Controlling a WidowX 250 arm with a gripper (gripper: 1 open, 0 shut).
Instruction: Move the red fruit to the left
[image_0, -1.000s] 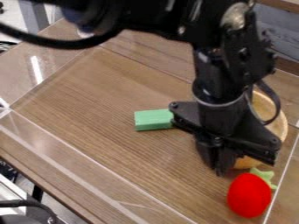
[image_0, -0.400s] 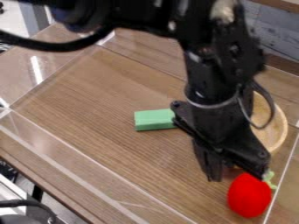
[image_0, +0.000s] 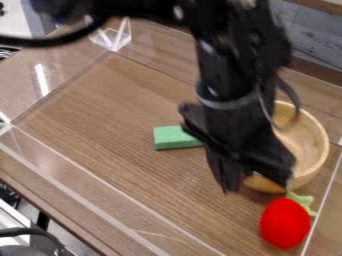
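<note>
1. Fruit (image_0: 285, 223), red and round, sits low down on the right side of the picture. Its green leafy top (image_0: 301, 201) points up and to the right.
2. The robot's gripper (image_0: 249, 184) is big and black. It is up and to the left of the red fruit, near it. Its fingers are narrow, pulled in close, and the red fruit is not between them.
3. A round wooden bowl (image_0: 311, 150) is behind the gripper, on the right. The gripper hides part of it. The bowl is farther up the picture than the fruit.
4. A flat green block (image_0: 174, 138) lies to the left of the gripper. The black arm hides one end, so I cannot tell how long it is.
5. The brown table (image_0: 100, 125) is under all these things, with wood lines on it.
6. Some black cable (image_0: 30, 233) bends in the bottom left corner.
</note>
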